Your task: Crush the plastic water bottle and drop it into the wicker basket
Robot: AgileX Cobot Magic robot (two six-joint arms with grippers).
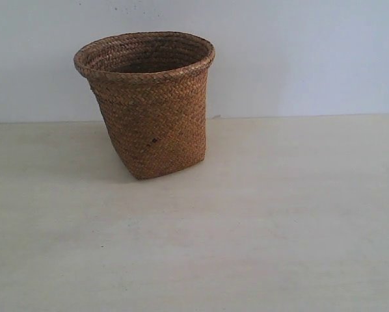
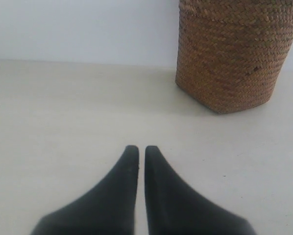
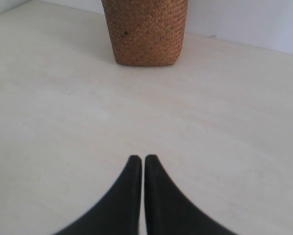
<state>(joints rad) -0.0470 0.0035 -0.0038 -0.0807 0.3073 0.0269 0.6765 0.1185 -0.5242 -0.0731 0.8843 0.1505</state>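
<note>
1. Presently, the basket (image 1: 152, 123) stands upright on the surface (image 1: 279, 227), by the wall (image 1: 311, 58).
2. Left jaws: almost fully closed, holding nothing.
3. Right jaws: almost fully closed, holding nothing.

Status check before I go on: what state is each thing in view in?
wicker basket: upright on the table, top open, bottom hidden.
left gripper: shut, empty, apart from the basket.
right gripper: shut, empty, apart from the basket.
plastic water bottle: in no view.
</note>
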